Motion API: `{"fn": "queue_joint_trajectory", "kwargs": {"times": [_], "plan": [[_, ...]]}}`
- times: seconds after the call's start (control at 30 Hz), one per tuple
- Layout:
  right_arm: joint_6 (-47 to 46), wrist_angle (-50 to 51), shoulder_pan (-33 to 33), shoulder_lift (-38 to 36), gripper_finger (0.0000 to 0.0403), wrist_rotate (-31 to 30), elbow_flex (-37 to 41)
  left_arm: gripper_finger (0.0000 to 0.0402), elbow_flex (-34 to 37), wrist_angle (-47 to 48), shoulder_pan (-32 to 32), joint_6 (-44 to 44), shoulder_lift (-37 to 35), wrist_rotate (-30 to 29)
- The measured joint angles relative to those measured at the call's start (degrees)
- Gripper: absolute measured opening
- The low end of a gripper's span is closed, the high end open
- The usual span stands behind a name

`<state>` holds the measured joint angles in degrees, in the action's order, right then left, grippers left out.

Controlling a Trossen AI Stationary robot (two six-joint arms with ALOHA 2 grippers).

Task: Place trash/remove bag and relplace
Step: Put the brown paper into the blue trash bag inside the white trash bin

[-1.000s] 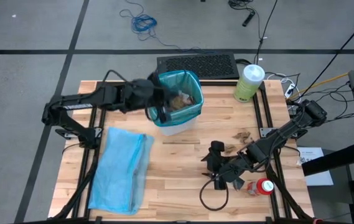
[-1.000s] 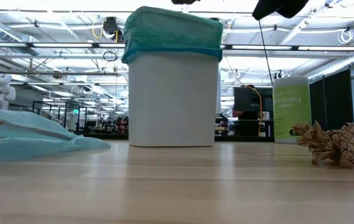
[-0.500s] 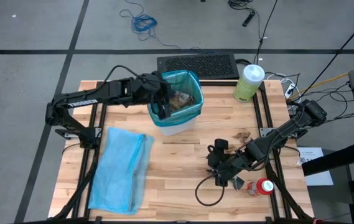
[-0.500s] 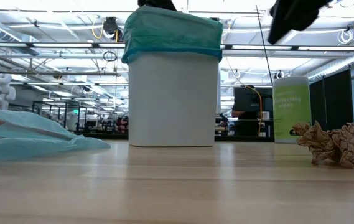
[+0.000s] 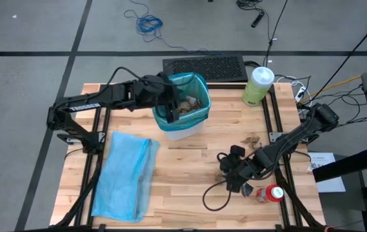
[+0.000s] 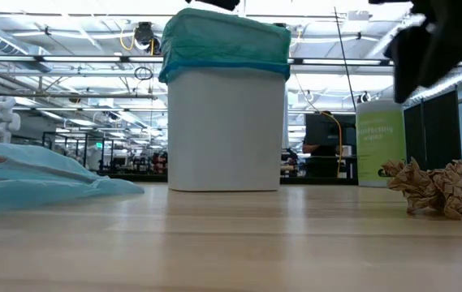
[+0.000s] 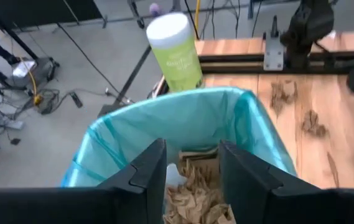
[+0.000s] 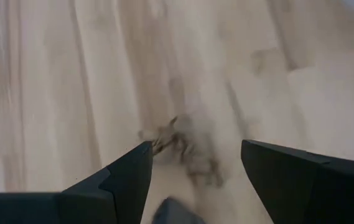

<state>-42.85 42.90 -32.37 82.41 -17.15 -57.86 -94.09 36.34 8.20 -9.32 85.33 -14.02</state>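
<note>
Paper wad (image 8: 186, 149) blurred; bin (image 7: 183, 134) base cut off.

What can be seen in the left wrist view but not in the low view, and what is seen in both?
Only the left wrist view shows the inside of the bin: crumpled brown paper wads lying in the teal-green plastic liner, below the open left gripper. Only the low view shows the white bin wall and the pale blue plastic bag lying flat on the table. Both show the liner, the green wipes canister and loose paper wads on the wooden table.
</note>
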Motion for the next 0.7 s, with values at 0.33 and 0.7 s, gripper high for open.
{"fn": "queue_joint_trajectory", "kwargs": {"times": [0.33, 0.7], "plan": [[-3.0, -18.8, 0.3, 0.0, 0.0238, 2.6, 12.8, 0.0144, -0.3, 0.3, -0.6, 0.0, -0.1, -0.1], [-4.7, -23.0, 2.7, 2.9, 0.0238, 2.5, 16.1, 0.0144, -0.3, 5.3, -2.8, -0.1, -0.1, 7.9]]}}
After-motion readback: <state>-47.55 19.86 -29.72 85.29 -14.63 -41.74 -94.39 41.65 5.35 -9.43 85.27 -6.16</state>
